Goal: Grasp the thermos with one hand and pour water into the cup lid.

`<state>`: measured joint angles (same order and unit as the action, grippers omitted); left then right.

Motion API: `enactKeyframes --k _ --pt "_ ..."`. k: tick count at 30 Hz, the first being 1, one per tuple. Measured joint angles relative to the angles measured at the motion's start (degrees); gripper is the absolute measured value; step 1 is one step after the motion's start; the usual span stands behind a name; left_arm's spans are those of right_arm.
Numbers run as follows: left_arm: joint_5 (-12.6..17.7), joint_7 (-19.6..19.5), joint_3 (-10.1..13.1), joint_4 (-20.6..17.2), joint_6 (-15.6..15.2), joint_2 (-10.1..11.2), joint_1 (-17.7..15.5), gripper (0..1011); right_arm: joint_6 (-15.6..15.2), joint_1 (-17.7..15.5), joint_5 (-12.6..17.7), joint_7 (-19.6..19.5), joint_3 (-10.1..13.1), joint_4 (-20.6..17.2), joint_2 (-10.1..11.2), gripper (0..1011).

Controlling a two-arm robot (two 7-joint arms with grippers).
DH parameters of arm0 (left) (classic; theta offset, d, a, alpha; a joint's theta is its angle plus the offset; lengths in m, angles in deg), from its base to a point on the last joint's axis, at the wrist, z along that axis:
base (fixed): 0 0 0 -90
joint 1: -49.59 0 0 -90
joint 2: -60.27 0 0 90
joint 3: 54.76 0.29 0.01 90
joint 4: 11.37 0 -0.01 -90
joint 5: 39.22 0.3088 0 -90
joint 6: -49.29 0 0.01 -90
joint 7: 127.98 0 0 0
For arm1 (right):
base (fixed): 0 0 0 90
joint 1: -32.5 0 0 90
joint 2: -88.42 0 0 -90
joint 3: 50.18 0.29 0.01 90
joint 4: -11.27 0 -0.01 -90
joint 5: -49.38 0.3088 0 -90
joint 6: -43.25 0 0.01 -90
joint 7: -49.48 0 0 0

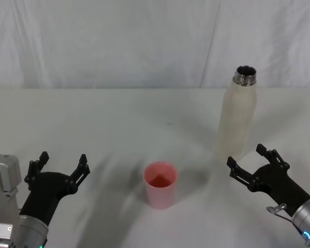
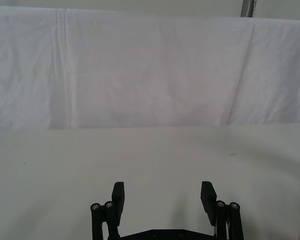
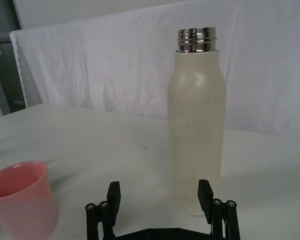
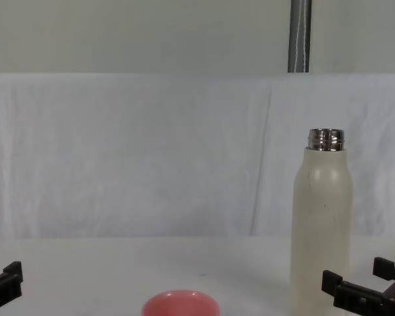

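Standing upright on the white table (image 1: 119,119), right of centre: the thermos (image 1: 238,116), long axis vertical, open mouth up. Cream-white matte body, rounded shoulders, shiny threaded steel neck, faint scuffs on its side in the right wrist view.

Right gripper (image 1: 252,163): black angular jaws spread wide, holding nothing, just in front of the thermos base, not touching it.

Left gripper (image 1: 62,164): jaws wide apart, empty, low at the table's left, well apart from both items.

Cup lid (image 1: 160,184): small pink round cup, upright, mouth up, smooth rim, near the table's front centre, between the grippers.
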<state>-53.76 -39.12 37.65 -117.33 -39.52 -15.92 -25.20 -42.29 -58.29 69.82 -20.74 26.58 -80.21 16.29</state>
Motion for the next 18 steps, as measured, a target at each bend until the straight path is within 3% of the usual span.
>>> enactKeyframes --k 18 --pt "0.0 0.0 0.0 0.0 0.0 0.0 0.0 1001 -0.03 0.0 -0.02 -0.1 0.02 -0.04 -0.03 1000"
